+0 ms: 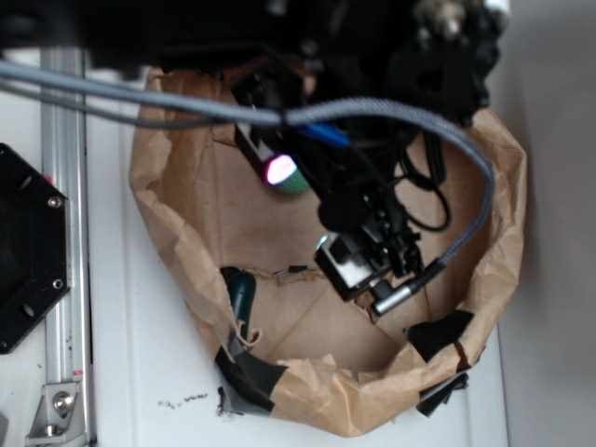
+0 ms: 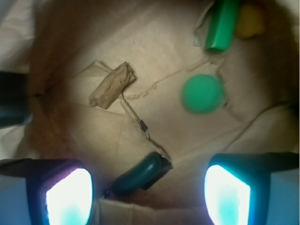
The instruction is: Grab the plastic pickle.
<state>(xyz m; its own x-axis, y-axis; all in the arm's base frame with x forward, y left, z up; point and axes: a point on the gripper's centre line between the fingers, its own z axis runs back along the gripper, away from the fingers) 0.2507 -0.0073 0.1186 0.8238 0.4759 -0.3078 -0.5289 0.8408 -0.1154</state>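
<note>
Your wrist view alone shows the gripper [image 2: 147, 197] spread wide with the plastic pickle [image 2: 140, 174] between its fingers, plus a green ball [image 2: 202, 93] and green block [image 2: 223, 24], all inside the taped paper bag [image 1: 168, 233] on the white table [image 1: 140, 372].

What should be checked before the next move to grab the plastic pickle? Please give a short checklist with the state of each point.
1. Plastic pickle visible in the wrist view: ok, low in the frame, uncovered beside a paper flap.
2. End effector open: ok, two fingers apart, nothing held.
3. Pickle centred between the fingers: not ok, it lies nearer the left one in the image.
4. Green ball and green block away from the grasp: ok.
5. Height above the pickle: cannot tell.
6. Paper bag wall clear of the fingers: cannot tell.
</note>
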